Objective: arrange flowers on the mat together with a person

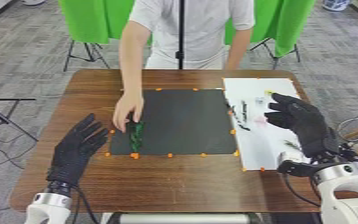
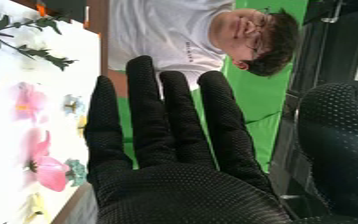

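On the black mat (image 1: pixel 182 127): greenery placement

Your left hand (image 1: pixel 76 150) was open, your right hand (image 1: pixel 302 120) open over the white sheet (image 1: pixel 260 152). Beyond, a person's hand (image 1: pixel 128 106) touched the mat's green sprig (image 1: pixel 136 136), probably placing it; grasping a flower (image 2: pixel 51 174) likely came next.

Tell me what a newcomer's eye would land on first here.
Probably the person's bare hand, at the far end of a green sprig on the left part of the dark mat. Next, the black-gloved right hand, open above the white sheet on the right, and the pink flowers lying on that sheet, vivid in the wrist view.
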You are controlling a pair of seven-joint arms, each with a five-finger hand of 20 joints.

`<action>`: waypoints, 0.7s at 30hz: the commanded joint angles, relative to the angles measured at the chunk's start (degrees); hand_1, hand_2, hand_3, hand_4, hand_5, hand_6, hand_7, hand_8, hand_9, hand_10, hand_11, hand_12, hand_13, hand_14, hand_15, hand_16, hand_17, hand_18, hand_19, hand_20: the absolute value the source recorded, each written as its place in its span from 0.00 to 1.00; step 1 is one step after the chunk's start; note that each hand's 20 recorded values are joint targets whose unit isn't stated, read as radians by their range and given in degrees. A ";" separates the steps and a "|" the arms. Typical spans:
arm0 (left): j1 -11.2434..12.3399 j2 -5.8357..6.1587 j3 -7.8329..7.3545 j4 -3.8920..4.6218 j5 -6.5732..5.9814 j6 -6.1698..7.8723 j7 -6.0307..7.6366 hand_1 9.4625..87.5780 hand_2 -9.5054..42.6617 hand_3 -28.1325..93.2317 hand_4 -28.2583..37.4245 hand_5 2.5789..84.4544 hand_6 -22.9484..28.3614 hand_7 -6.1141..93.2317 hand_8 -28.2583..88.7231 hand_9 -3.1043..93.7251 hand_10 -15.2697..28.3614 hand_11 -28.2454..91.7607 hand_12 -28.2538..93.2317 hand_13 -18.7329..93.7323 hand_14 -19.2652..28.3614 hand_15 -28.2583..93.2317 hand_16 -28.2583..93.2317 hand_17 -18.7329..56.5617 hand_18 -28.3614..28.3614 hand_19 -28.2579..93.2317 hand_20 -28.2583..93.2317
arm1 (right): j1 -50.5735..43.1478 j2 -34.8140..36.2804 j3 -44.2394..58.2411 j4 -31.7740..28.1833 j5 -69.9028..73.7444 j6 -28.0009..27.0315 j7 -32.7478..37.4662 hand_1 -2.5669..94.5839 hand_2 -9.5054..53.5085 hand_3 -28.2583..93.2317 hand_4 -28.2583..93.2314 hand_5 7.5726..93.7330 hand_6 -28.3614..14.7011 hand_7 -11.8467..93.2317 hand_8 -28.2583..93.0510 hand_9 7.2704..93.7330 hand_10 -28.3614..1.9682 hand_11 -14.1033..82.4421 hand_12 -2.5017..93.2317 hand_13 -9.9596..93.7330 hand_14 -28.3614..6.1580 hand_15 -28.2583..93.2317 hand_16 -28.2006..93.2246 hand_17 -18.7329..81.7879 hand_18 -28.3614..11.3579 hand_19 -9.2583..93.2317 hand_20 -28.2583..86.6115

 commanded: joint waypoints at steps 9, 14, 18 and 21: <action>0.23 -0.16 -0.72 0.31 0.25 -0.06 -0.10 0.22 0.22 0.82 0.05 0.35 0.50 0.27 0.16 0.31 0.63 0.42 0.38 0.39 0.71 0.48 0.24 0.14 0.89 0.61 0.32 | -0.30 -0.44 0.25 0.00 -0.51 -0.28 -0.16 0.15 0.33 0.94 0.04 0.37 0.54 0.30 0.14 0.37 0.41 0.32 0.25 0.44 0.41 0.50 0.39 0.26 0.13 0.56 0.47; 0.53 0.20 -0.54 0.24 -0.05 0.24 0.13 0.22 0.22 0.82 0.05 0.35 0.50 0.27 0.16 0.31 0.63 0.42 0.38 0.39 0.71 0.48 0.24 0.14 0.89 0.61 0.32 | -0.46 -0.31 0.35 -0.16 -0.66 -0.75 -0.12 0.15 0.33 0.94 0.04 0.37 0.54 0.30 0.14 0.37 0.41 0.32 0.25 0.44 0.41 0.50 0.39 0.26 0.13 0.56 0.47; 0.39 0.29 -0.53 0.36 -0.10 0.24 -0.02 0.22 0.22 0.82 0.05 0.35 0.50 0.27 0.16 0.31 0.63 0.42 0.38 0.39 0.71 0.48 0.24 0.14 0.90 0.61 0.32 | 0.10 -0.04 -0.17 0.08 -4.26 -1.01 -0.02 0.20 0.24 0.95 0.04 0.37 0.54 0.30 0.14 0.37 0.42 0.33 0.25 0.45 0.42 0.50 0.39 0.26 0.13 0.56 0.47; 0.32 0.30 -0.67 0.46 0.18 -0.17 -0.04 0.22 0.22 0.82 0.05 0.35 0.50 0.27 0.16 0.31 0.63 0.42 0.38 0.39 0.71 0.48 0.24 0.14 0.89 0.61 0.32 | 0.50 1.37 -0.49 0.26 -10.65 0.24 -2.17 0.26 0.08 0.94 0.04 0.36 0.55 0.32 0.13 0.38 0.46 0.34 0.25 0.47 0.46 0.52 0.39 0.27 0.15 0.57 0.47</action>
